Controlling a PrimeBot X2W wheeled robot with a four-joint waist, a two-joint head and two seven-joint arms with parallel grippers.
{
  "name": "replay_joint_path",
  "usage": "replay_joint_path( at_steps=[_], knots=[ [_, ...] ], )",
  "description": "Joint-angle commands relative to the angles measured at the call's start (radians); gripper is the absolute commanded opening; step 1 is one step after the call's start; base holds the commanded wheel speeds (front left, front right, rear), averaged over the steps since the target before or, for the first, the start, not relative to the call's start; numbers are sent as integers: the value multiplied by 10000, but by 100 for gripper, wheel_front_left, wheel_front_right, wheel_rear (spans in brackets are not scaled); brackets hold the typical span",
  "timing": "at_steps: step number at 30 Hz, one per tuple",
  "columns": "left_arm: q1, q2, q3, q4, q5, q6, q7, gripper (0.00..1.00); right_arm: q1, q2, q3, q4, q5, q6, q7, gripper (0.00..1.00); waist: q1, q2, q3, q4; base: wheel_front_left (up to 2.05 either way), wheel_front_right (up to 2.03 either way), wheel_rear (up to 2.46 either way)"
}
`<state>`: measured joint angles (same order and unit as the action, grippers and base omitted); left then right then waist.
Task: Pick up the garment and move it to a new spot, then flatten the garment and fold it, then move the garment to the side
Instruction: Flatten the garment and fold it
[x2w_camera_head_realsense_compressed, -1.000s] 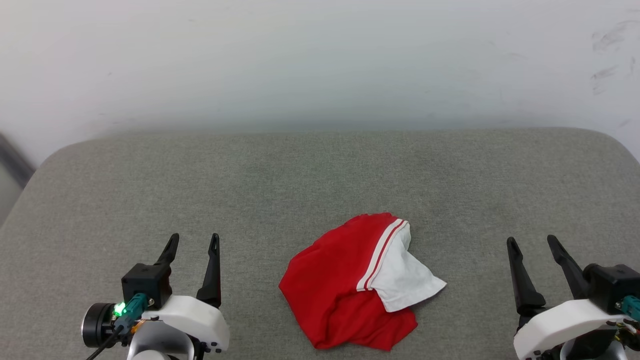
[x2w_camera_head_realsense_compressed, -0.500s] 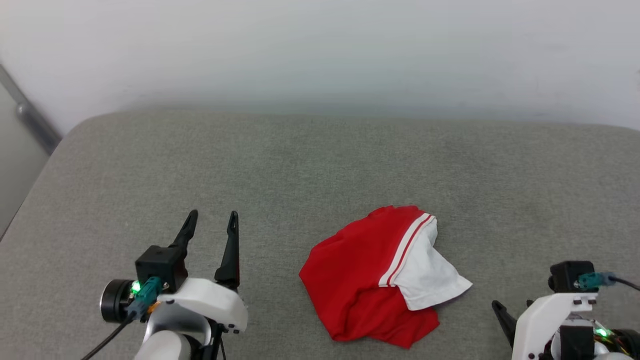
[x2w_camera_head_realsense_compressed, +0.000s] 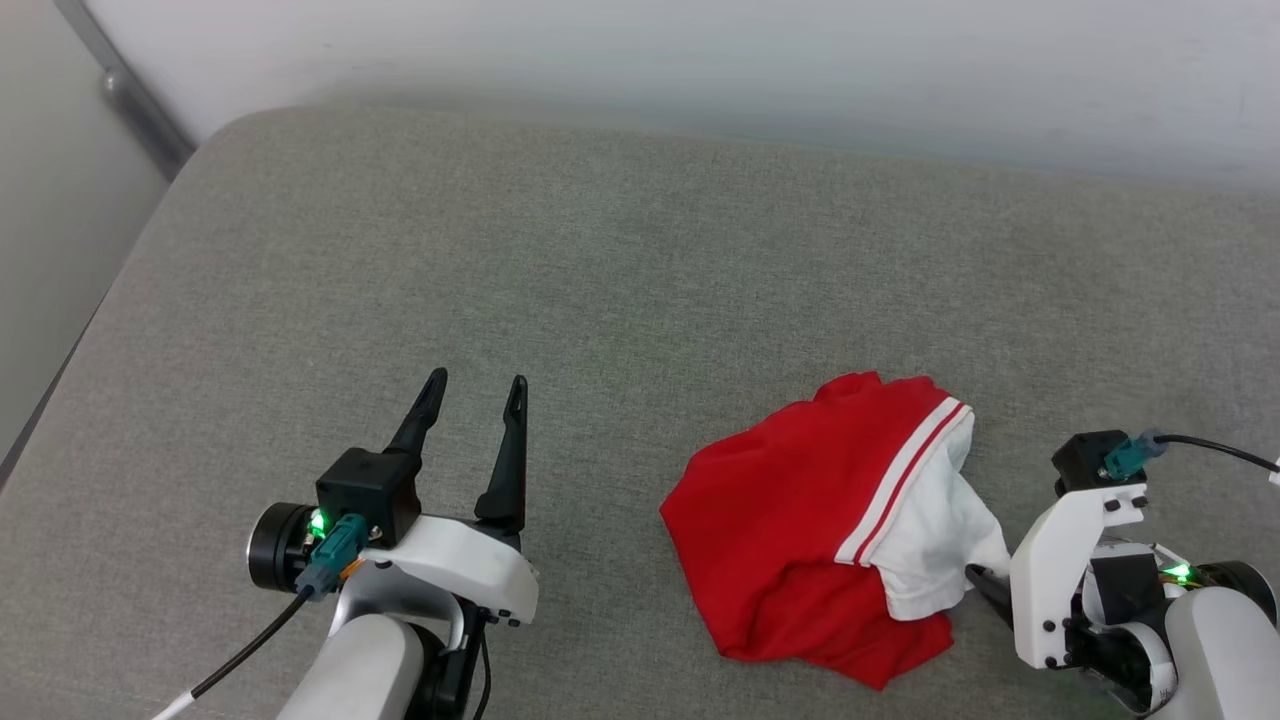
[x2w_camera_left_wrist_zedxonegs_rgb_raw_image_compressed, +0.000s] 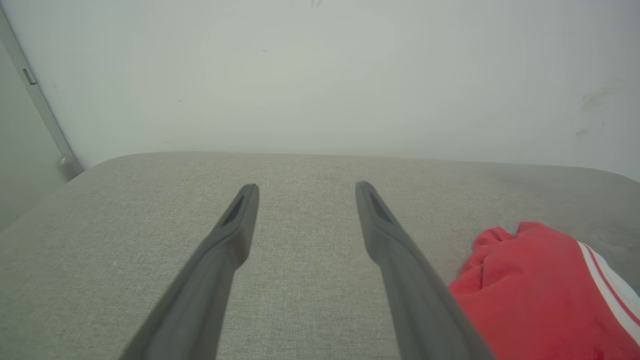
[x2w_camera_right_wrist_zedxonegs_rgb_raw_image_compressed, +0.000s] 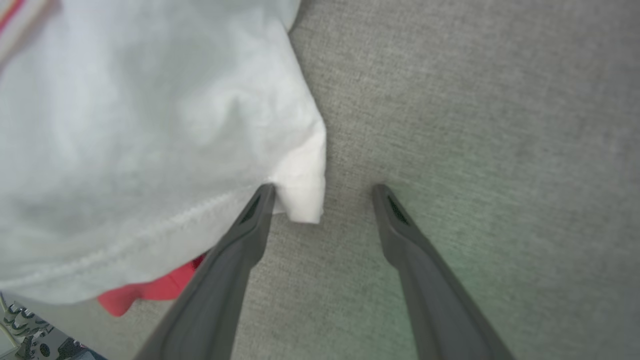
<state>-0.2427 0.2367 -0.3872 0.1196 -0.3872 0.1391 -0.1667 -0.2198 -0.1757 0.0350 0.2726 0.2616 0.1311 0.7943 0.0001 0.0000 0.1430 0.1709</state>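
- Metal rail (x2w_camera_head_realsense_compressed: 130, 95): far left against the wall (x2w_camera_head_realsense_compressed: 700, 50), up-left of the left claw and well apart from it.
- Left gripper (x2w_camera_head_realsense_compressed: 478, 380): fingers spread apart with nothing between them. It hovers over bare grey cushion (x2w_camera_head_realsense_compressed: 600, 250), tips pointing away from the robot toward the wall.
- Left wrist view: left gripper (x2w_camera_left_wrist_zedxonegs_rgb_raw_image_compressed: 307, 186) shows the same wide gap with only cushion fabric (x2w_camera_left_wrist_zedxonegs_rgb_raw_image_compressed: 300, 240) in it. The garment (x2w_camera_left_wrist_zedxonegs_rgb_raw_image_compressed: 530, 290) sits off to the right of the right-hand finger, near but not touching.
- Garment (x2w_camera_head_realsense_compressed: 800, 530): crumpled heap on the cushion, between the two claws and much closer to the right one. Red body is on the left-claw side, white sleeve on the right-claw side.
- Garment axis: the heap is about as wide as it is deep, so the body has no clean long axis. The red-white striped seam (x2w_camera_head_realsense_compressed: 900, 480) runs diagonally, far end leaning toward the right claw and near end toward the heap's middle. The sleeve points out and down toward the right claw. No print is visible on this face.
- Right gripper (x2w_camera_head_realsense_compressed: 985, 585): tilted down at the cushion, right at the sleeve's edge, with one dark finger showing against the white cloth.
- Right wrist view: right gripper (x2w_camera_right_wrist_zedxonegs_rgb_raw_image_compressed: 324, 187) has its fingers apart and not clamped. The left-hand fingertip meets the sleeve hem (x2w_camera_right_wrist_zedxonegs_rgb_raw_image_compressed: 125, 140), and the sleeve's corner pokes into the gap. The right-hand finger is over bare cushion. A bit of red cloth peeks out under the sleeve beside the left-hand finger.
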Motion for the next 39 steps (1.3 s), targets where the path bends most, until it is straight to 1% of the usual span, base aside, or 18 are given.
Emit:
replay_joint_path(
  at_steps=[1, 2, 3, 5, 7, 10, 11, 14, 17, 22, 25, 26, 29, 32, 33, 34, 35, 39],
  knots=[
    [-135, -62, -31, 102, -29, -38, -118, 100, -40, -27, 174, 577, 153, -7, 252, 100, -1, 0, 152, 170, 0, 0, 0],
    [-129, -62, -36, 150, -46, -48, -137, 100, 17, 15, 242, 816, 252, -7, 376, 100, -1, 0, 153, 187, 0, 0, 0],
    [-126, -63, -30, 196, -58, -43, -157, 100, 55, 4, 330, 1027, 329, -7, 457, 44, -1, 0, 154, 202, 0, 0, 0],
    [-91, -48, -23, 267, -79, -19, -189, 100, 92, 58, 443, 1298, 499, -5, 525, 0, -1, 0, 101, 189, 0, 0, 0],
    [-7, -1, 13, 322, -102, 28, -213, 100, -40, -16, 545, 1246, 615, -4, 323, 0, -1, 0, 34, 122, 0, 0, 0],
    [100, 62, 60, 347, -108, 109, -187, 100, -617, -365, 611, 789, 531, -5, -292, 0, -1, 0, -99, -47, 0, 0, 0],
    [100, 62, 60, 347, -108, 109, -187, 100, -617, -365, 611, 789, 531, -5, -292, 0, -1, 0, -99, -47, 0, 0, 0],
    [245, 189, 112, 360, -133, 179, -159, 100, -1112, -767, 611, 81, 216, -8, -1074, 0, -1, 0, -387, -344, 0, 0, 0],
    [388, 232, 138, 354, -205, 204, -131, 100, -1218, -1029, 223, -518, -53, -10, -1368, 0, -1, 0, -605, -590, 0, 0, 0],
    [614, 275, 153, 230, -278, 330, -39, 100, -489, -1164, -1266, -1267, -532, -10, -1403, 0, -1, 0, -858, -924, 0, 0, 0],
    [775, 311, 161, 171, -340, 367, 34, 100, 334, -960, -2408, -1246, -783, -8, -1285, 0, -1, 0, -980, -1065, 0, 0, 0],
    [775, 311, 161, 171, -340, 367, 34, 100, 334, -960, -2408, -1246, -783, -8, -1285, 0, -1, 0, -980, -1065, 0, 0, 0],
    [885, 369, 157, 112, -373, 397, 125, 100, 1277, -690, -3361, -826, -1026, -8, -1250, 0, -1, 0, -1024, -1135, 0, 0, 0],
    [948, 430, 160, 49, -399, 436, 202, 100, 1905, -206, -4097, -224, -1127, -7, -1501, 0, -1, 0, -1030, -1197, 0, 0, 0],
    [958, 460, 162, 37, -397, 458, 235, 100, 2016, -30, -4252, 1, -1146, -7, -1673, 14, -1, 0, -1029, -1219, 0, 0, 0],
    [970, 475, 165, 15, -413, 472, 270, 100, 2066, 125, -4313, 202, -1127, -7, -1917, 49, -1, 0, -1038, -1247, 0, 0, 0],
    [1106, 539, 203, -27, -455, 545, 313, 100, 1992, 452, -4467, 663, -1286, -8, -2958, 100, -1, 0, -1100, -1341, 0, 0, 0],
    [1305, 570, 225, -48, -538, 616, 376, 100, 1731, 697, -4581, 822, -1580, -8, -4556, 100, -1, 0, -1352, -1405, 0, 0, 0]
  ],
)
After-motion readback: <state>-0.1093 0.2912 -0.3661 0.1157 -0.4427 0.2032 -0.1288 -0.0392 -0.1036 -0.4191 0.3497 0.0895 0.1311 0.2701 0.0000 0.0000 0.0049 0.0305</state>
